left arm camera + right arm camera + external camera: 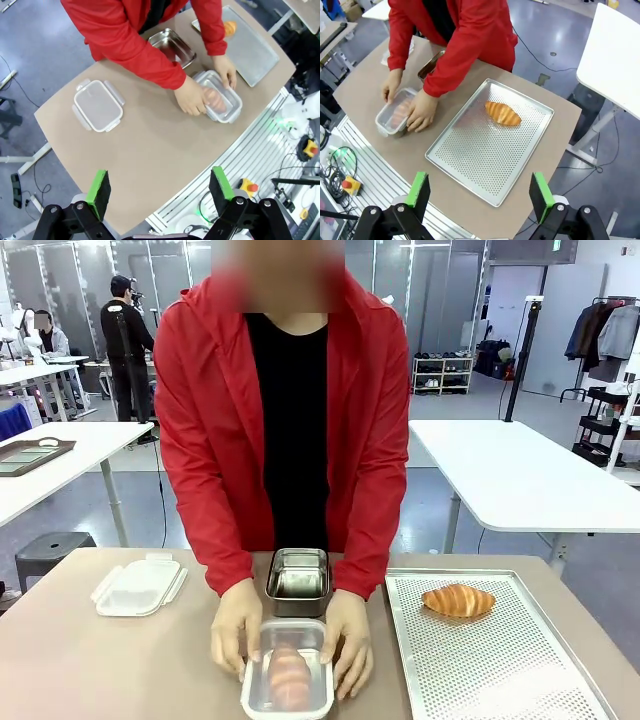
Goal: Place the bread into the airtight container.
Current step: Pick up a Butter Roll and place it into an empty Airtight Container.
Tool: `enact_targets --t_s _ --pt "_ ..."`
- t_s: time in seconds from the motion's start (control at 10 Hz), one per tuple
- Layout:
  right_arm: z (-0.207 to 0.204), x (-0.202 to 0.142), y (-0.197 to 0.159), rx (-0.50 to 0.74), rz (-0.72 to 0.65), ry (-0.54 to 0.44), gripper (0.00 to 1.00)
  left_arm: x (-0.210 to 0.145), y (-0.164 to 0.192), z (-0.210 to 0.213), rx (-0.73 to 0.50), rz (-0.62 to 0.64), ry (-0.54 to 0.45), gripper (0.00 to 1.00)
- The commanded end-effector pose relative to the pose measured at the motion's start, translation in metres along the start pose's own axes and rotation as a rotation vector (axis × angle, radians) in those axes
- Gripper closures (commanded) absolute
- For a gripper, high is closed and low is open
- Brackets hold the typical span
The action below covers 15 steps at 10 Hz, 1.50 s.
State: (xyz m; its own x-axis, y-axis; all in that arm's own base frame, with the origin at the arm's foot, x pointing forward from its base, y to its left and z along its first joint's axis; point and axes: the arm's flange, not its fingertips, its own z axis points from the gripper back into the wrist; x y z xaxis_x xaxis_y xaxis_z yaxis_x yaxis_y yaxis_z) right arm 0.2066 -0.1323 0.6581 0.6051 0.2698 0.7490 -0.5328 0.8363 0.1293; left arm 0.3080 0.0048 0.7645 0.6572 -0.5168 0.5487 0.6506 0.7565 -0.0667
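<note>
A clear airtight container (288, 680) sits at the table's near edge with a bread roll (288, 676) inside; the person's two hands (236, 628) hold its sides. The same container (220, 98) and roll (397, 113) show in both wrist views. A second croissant-shaped bread (458, 600) lies on the perforated metal tray (500, 670) at the right, also seen as bread (503, 113) on the tray (480, 160). The container's lid (138, 586) rests at the left. My left gripper (160, 189) and right gripper (479, 192) hang high above the table, both open and holding nothing.
A steel rectangular tin (298, 580) stands just behind the clear container, in front of the person. Bare tabletop (100, 670) lies between the lid and the container. White tables stand beyond.
</note>
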Motion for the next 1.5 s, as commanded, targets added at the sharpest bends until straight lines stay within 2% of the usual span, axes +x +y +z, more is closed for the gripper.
enact_targets --t_s 0.0,1.4 --pt "0.0007 0.0023 -0.0013 -0.014 -0.013 0.007 0.00 -0.0001 0.0008 0.0012 -0.005 -0.019 -0.003 0.00" --pt "0.0007 0.0023 -0.0013 -0.014 -0.013 0.007 0.00 -0.0001 0.0008 0.0012 -0.005 -0.019 -0.003 0.00"
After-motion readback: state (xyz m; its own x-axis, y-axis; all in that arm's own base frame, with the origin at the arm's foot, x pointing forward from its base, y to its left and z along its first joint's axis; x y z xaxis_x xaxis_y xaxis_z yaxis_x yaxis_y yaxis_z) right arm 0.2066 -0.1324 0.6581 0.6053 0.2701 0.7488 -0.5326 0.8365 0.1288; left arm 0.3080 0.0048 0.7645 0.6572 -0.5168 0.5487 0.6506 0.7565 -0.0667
